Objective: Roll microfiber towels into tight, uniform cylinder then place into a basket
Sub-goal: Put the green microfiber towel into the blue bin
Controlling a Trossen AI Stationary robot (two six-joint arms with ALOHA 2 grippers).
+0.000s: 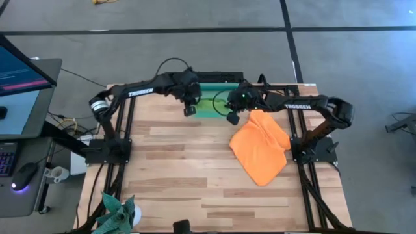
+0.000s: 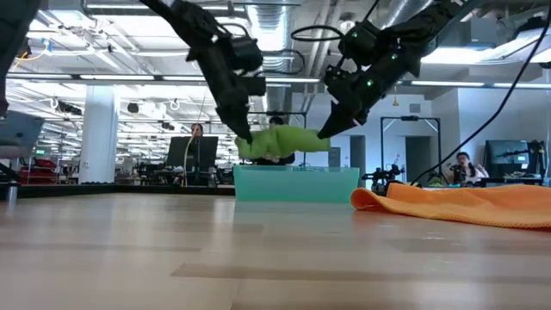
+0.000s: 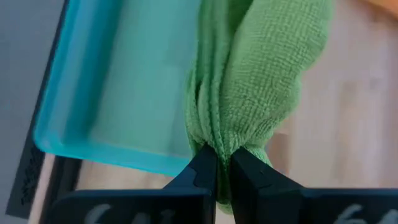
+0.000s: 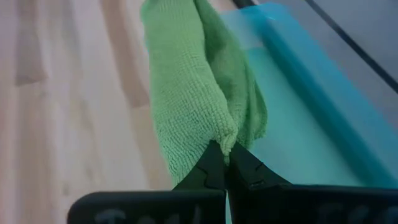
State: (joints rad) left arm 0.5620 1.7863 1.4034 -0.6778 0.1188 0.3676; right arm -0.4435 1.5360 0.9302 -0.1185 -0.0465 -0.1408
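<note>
The lime green towel (image 2: 280, 140), rolled into a loose cylinder, hangs level just above the teal basket (image 2: 297, 184) at the table's far edge. My left gripper (image 2: 244, 138) is shut on its left end and my right gripper (image 2: 323, 133) is shut on its right end. From above, the roll (image 1: 211, 104) lies over the basket (image 1: 218, 85). The orange towel (image 1: 261, 146) lies flat and rumpled on the table at the right, touched by no gripper. My left gripper pinches the roll's left end (image 3: 214, 146) between its two fingers, where several gathered layers bunch. The fingers slant down from the near left, along the roll. That end is lifted clear above the basket. My right gripper pinches the roll's right end (image 4: 224, 140) between its two fingers, at folded layers of cloth. The fingers slant down from the right, along the roll. The roll hangs between both grippers, sagging slightly, clear of the table.
A dark spiky plant-like thing (image 1: 117, 211) stands at the table's near left corner. A monitor and desk (image 1: 19, 84) stand left of the table. People sit in the room beyond the far edge (image 2: 196, 142). Bare wood lies in the table's middle.
</note>
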